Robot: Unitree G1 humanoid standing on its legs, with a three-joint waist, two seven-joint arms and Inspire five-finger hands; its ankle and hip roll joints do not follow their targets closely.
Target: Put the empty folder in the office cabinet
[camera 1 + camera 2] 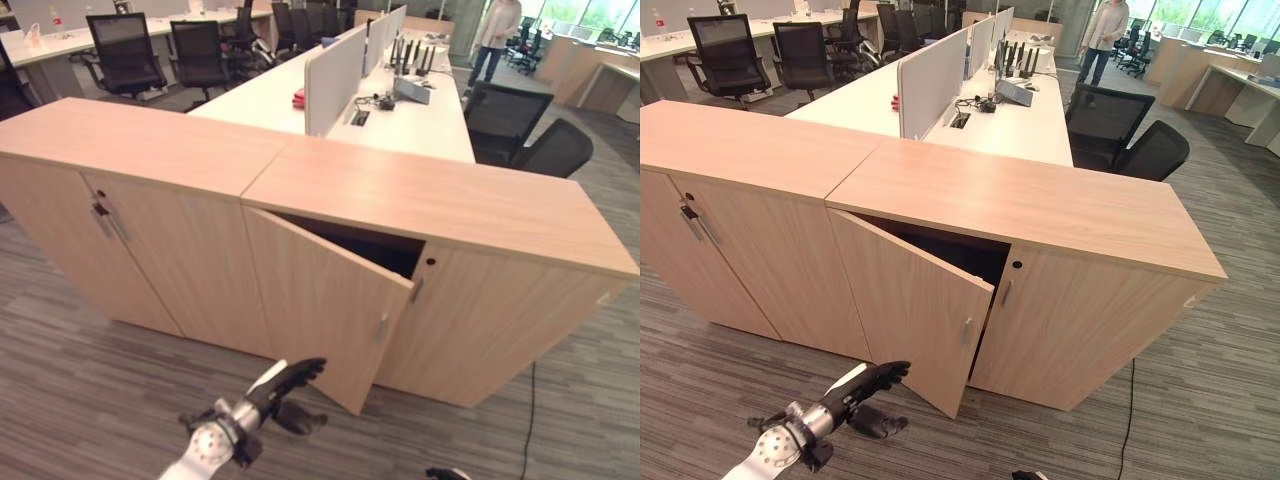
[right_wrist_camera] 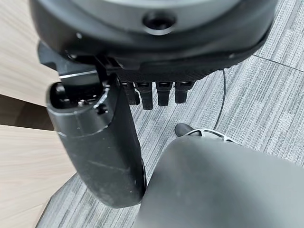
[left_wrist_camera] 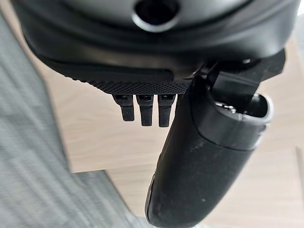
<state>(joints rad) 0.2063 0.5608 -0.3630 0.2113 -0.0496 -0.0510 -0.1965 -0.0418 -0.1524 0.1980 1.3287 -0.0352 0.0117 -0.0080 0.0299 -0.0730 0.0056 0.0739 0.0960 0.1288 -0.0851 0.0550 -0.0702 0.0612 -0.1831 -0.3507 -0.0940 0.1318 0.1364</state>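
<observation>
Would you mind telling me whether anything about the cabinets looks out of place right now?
One cabinet door stands ajar, swung partway out with a dark gap behind it, while the neighbouring doors sit flush. The left hand hovers near its lower edge, fingers relaxed and holding nothing.

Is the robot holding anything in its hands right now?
No. The left hand hangs with straight fingers in front of the half-open cabinet door, and the right hand is open over the carpet, also holding nothing.
</observation>
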